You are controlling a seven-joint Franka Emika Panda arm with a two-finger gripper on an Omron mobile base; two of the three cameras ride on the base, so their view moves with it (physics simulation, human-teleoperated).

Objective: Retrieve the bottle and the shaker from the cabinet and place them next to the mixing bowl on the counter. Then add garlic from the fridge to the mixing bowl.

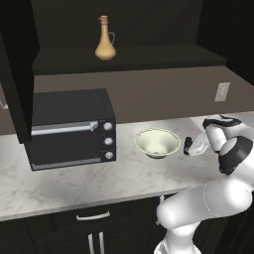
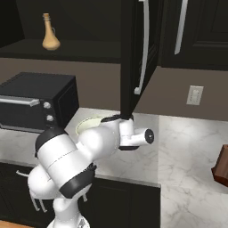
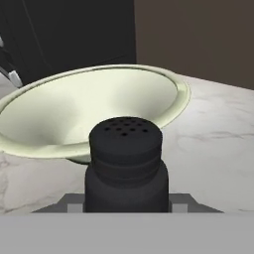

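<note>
Risk sits in the release: the claw [image 1: 188, 147] is clamped on the small dark stubby shaker [image 3: 125, 166], low over the white-grey marbled surface [image 3: 213, 149], with the wide pale cream-green mixing bowl [image 3: 89, 111] just ahead (rim very near). Letting go tilted could tip the shaker against the bowl.

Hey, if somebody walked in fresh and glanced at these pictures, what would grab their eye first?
Probably the dark shaker, big in the hand view, in the claw just right of the pale mixing bowl on the marbled counter. Next, the tan-orange bottle, standing alone on the open cabinet's dark shelf above the black toaster oven. The white arm curls low over the counter edge.
</note>
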